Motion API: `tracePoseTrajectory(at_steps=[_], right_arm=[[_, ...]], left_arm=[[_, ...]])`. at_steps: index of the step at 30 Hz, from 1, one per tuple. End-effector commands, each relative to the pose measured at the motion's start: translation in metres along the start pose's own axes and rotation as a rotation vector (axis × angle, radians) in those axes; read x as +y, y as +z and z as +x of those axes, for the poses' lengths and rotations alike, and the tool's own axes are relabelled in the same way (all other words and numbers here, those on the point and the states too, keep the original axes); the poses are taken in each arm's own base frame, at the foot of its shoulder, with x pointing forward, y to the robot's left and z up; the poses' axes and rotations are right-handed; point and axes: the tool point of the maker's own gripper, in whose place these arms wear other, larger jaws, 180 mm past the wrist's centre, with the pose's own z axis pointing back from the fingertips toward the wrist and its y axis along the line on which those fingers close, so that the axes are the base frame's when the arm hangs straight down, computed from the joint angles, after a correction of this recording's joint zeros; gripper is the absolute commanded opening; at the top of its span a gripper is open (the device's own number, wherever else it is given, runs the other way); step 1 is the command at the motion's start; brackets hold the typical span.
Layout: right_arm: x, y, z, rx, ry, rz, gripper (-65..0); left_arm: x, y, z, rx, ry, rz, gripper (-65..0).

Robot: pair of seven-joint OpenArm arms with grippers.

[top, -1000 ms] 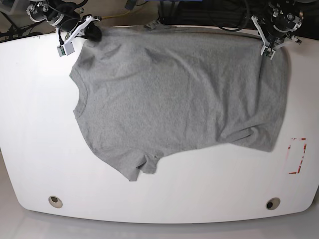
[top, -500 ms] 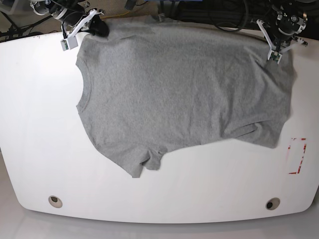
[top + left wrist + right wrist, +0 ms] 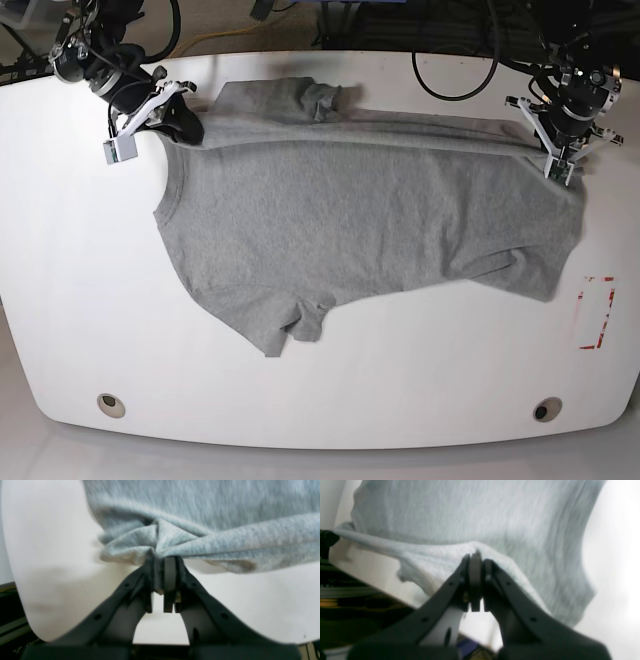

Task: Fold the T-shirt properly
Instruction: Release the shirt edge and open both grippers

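T-shirt (image 3: 310, 220) lies across the white surface (image 3: 430, 380), its edge nearest the arms pinched in my left hand (image 3: 557, 172) and my right hand (image 3: 190, 138), both clamped on cloth.

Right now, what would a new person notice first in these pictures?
The big grey T-shirt comes first, spread across the white table with its upper edge pulled into a long ridge. Next are the two dark grippers pinching that edge: the right one near the base view's upper left, the left one near its upper right.
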Motion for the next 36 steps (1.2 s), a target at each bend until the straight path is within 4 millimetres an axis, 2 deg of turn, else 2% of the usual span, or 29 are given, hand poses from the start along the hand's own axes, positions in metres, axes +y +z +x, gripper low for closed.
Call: tracePoseTrajectory(at_steps=[1, 7, 11, 17, 21, 26, 28, 32, 34, 36], right_arm=[[-0.004, -0.003, 0.015, -0.042, 0.013, 0.003, -65.0], [-0.025, -0.018, 0.024, -0.038, -0.013, -0.018, -65.0], [-0.032, -0.025, 0.031, -0.047, -0.032, -0.014, -65.0], [-0.044, -0.034, 0.036, -0.047, -0.068, -0.007, -65.0], [-0.042, -0.048, 0.035, -0.022, -0.072, 0.023, -65.0], [-0.036, -0.057, 0.032, -0.022, -0.074, 0.049, -65.0], [-0.033, -0.058, 0.031, -0.017, -0.069, 0.058, -65.0], [-0.028, -0.053, 0.031, -0.018, -0.048, 0.05, -65.0], [-0.028, -0.051, 0.025, -0.008, -0.05, 0.047, -59.0], [-0.027, -0.049, 0.023, -0.005, -0.046, 0.046, -46.6]], left_arm=[[0.011, 0.003, 0.011, -0.024, -0.004, 0.035, -65.0], [0.032, 0.003, 0.013, 0.066, -0.005, 0.081, -65.0], [0.043, 0.004, 0.024, 0.061, -0.005, 0.109, -65.0], [0.055, 0.004, 0.051, 0.03, -0.014, 0.136, -64.6], [0.056, 0.004, 0.065, 0.066, -0.108, 0.14, -64.6], [0.065, 0.008, 0.073, 0.083, -0.107, 0.165, -64.6], [0.068, 0.008, 0.075, 0.084, -0.119, 0.173, -64.6], [0.061, -0.006, 0.077, 0.12, -0.235, 0.135, -64.6], [0.057, -0.01, 0.076, 0.13, -0.251, 0.121, -64.6], [0.059, -0.014, 0.083, 0.116, -0.244, 0.116, -64.4]])
